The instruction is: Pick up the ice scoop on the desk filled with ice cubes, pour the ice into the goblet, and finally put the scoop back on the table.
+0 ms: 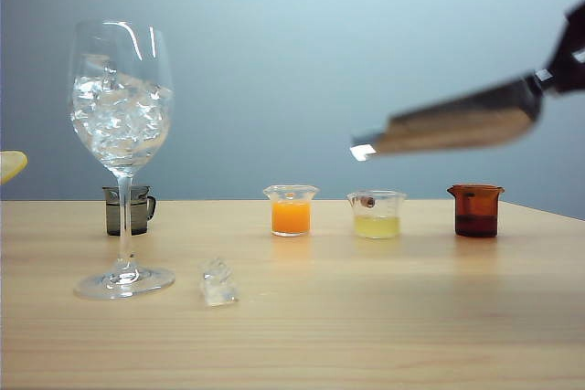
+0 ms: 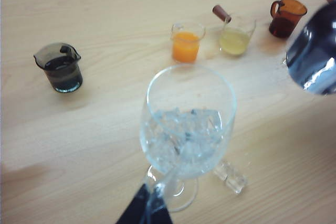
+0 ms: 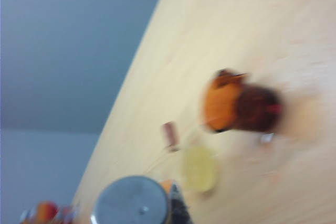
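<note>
Exterior view: nearest on the bench lies a stray ice cube, just beside the round foot of the goblet. The goblet stands upright at the left, its bowl about half full of ice cubes, so the pour looks done. Behind it sits a small dark grey mug, and across the back stand three small beakers: orange, pale yellow and brown.

Above the beakers, at the right and well clear of the goblet, the ice scoop hangs in the air, blurred, its mouth towards the goblet and roughly level. No ice shows in it. The right hand grips its handle at the frame's edge, narrow and clamped on the handle.

In the left wrist view the left hand appears only as a dark tip low by the goblet's stem; it is shut on nothing.

The step in hand looks like the last one: returning the scoop. It calls for lowering it onto bare bench, clear of the beakers, then letting go.
</note>
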